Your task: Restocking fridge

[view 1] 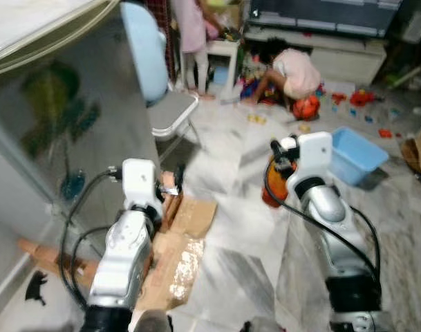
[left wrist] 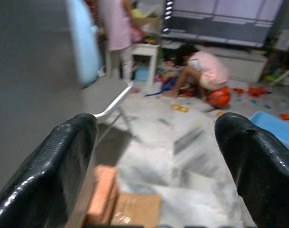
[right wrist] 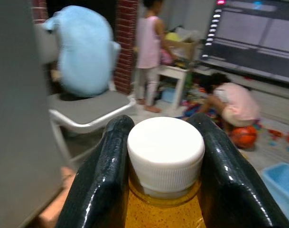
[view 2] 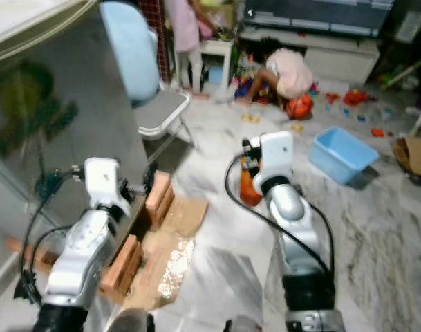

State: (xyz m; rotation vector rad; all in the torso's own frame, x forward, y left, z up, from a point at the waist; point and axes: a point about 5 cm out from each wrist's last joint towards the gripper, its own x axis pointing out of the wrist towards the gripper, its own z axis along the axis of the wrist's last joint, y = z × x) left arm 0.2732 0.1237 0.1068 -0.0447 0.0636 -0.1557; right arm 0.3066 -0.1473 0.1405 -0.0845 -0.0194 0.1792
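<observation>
My right gripper (right wrist: pixel 158 156) is shut on a bottle of orange drink (right wrist: pixel 164 206) with a white cap (right wrist: pixel 165 154). In the eye views the same bottle (view 1: pixel 274 188) hangs in front of my right arm, above the marble floor. My left gripper (left wrist: pixel 158 156) is open with nothing between its black fingers (left wrist: pixel 54 166); its arm (view 1: pixel 131 235) is raised beside the grey fridge door (view 1: pixel 65 117) on my left. The fridge door looks closed, with a flower pattern on it.
Flattened cardboard (view 1: pixel 179 249) and bricks (view 2: pixel 158 194) lie on the floor at the fridge's foot. A chair with a light-blue cushion (view 1: pixel 151 69) stands ahead. Two people (view 1: pixel 289 69) are among scattered toys at the back, near a blue tub (view 1: pixel 355 153).
</observation>
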